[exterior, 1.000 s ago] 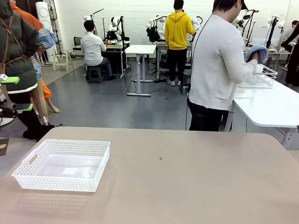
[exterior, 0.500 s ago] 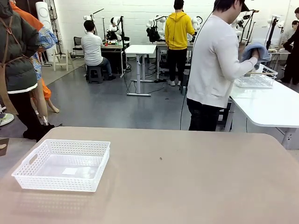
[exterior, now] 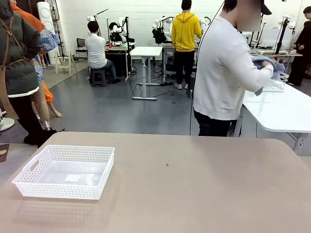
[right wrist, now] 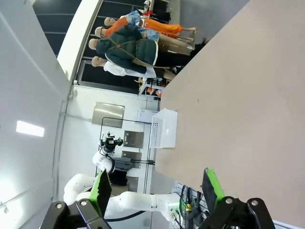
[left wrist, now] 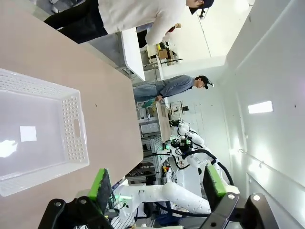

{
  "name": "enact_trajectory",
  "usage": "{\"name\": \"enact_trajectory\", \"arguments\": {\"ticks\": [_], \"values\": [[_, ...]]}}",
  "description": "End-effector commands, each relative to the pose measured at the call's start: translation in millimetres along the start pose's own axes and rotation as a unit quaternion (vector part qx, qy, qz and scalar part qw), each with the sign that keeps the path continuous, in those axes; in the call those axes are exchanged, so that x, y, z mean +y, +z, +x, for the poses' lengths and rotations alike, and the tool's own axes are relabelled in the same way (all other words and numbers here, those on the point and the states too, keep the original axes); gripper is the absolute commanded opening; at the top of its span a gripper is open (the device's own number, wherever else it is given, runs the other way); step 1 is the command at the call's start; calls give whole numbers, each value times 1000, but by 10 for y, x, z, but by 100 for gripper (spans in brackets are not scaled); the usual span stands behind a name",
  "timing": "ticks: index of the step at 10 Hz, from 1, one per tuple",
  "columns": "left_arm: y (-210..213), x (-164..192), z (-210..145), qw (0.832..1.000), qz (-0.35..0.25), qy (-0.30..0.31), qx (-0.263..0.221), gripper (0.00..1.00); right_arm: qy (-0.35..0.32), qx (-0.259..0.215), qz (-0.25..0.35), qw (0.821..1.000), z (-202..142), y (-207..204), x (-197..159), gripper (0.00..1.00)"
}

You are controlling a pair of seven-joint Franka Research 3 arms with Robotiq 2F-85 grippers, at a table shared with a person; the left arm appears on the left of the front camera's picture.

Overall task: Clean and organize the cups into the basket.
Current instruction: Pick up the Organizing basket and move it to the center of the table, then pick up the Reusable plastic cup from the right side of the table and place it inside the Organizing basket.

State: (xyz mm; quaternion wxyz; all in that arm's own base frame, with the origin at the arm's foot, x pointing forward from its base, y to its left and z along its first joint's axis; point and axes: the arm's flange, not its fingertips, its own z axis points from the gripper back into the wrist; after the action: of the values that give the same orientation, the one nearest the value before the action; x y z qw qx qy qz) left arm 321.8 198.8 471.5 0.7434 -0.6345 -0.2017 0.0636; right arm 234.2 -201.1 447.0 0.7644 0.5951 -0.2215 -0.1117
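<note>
Left wrist view: shallow white perforated plastic basket (left wrist: pixel 74 129), empty, on tan tabletop (left wrist: pixel 109 95) near left pincer (left wrist: pixel 156 183), spread wide, gripping nothing; right pincer (right wrist: pixel 157 187) likewise spread, empty, well farther off.

Grey floor (exterior: pixel 121 109), white brick wall (exterior: pixel 141 12), white desks (exterior: pixel 146 51); perhaps a dark stool (exterior: pixel 98 76)
</note>
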Motion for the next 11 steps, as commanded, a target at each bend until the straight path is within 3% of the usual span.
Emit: {"name": "enact_trajectory", "arguments": {"ticks": [1,11], "values": [[2,-13,17,1000,-9,-3,-1,100,3,-11,6,1000,46,11,18,100],[2,-13,17,1000,-9,-3,-1,100,3,-11,6,1000,46,11,18,100]]}}
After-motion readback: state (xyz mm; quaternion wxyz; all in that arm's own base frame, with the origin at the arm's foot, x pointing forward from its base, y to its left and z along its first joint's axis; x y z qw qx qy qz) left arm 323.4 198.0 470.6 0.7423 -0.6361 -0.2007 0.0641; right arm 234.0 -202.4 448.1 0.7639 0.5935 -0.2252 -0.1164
